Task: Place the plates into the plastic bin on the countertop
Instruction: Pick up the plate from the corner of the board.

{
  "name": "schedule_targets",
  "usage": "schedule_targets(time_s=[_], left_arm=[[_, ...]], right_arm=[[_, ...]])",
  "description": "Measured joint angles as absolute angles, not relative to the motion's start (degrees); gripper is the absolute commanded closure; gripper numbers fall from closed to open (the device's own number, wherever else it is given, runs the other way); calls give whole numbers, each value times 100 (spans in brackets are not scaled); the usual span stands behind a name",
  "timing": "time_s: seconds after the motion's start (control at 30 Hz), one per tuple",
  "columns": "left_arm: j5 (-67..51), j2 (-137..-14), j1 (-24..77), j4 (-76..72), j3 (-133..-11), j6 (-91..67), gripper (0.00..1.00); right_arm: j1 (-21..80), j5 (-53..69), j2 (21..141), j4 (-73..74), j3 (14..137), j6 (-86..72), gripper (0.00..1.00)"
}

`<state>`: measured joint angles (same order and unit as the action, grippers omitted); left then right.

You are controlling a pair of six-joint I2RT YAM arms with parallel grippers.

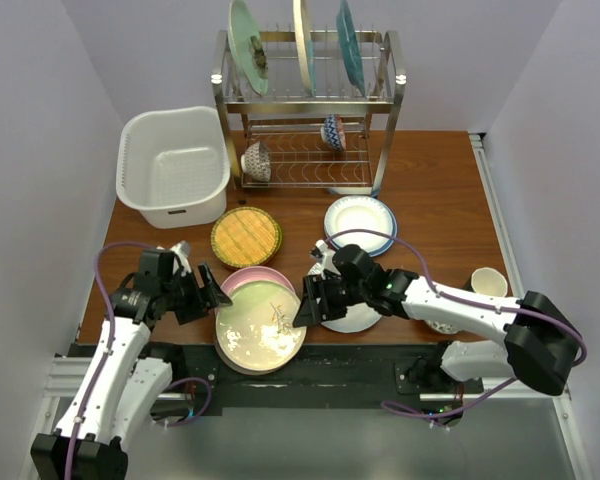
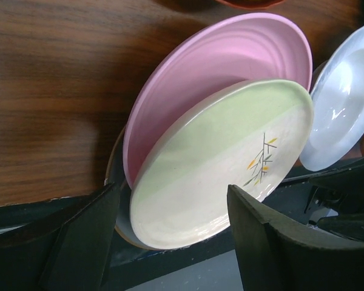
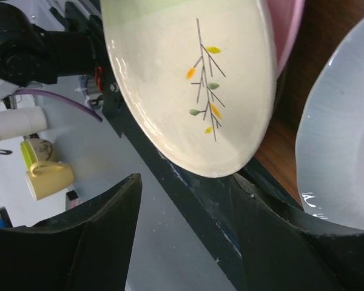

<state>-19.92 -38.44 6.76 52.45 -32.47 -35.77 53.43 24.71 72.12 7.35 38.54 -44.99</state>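
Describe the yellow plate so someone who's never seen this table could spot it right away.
Find the white plastic bin at the table's back left. Just right of its near corner, a yellow plate lies flat. It alone has a woven crisscross pattern; the pink plate in front is smooth.

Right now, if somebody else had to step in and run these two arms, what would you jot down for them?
Left gripper: open, at the left edge of the cream floral plate.
Right gripper: open, at that plate's right edge. Neither holds anything.
The floral plate lies on the pink plate at the near table edge. The woven yellow plate, blue-rimmed plate and white plate lie flat on the countertop. Three more plates stand on the wire rack.
Done: nothing; the plastic bin holds no plate.
Left: every plate.
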Motion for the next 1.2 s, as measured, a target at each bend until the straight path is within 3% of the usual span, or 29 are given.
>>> schedule_targets(time_s=[0.27, 1.2], left_arm=[[-2010, -4125, 676, 5354, -3402, -3367, 29], [-2209, -4637, 733, 4797, -3430, -3332, 29]], right_arm=[[5398, 2211, 7365, 1214, 3854, -4543, 47], [5557, 2040, 8075, 1216, 3852, -4757, 51]])
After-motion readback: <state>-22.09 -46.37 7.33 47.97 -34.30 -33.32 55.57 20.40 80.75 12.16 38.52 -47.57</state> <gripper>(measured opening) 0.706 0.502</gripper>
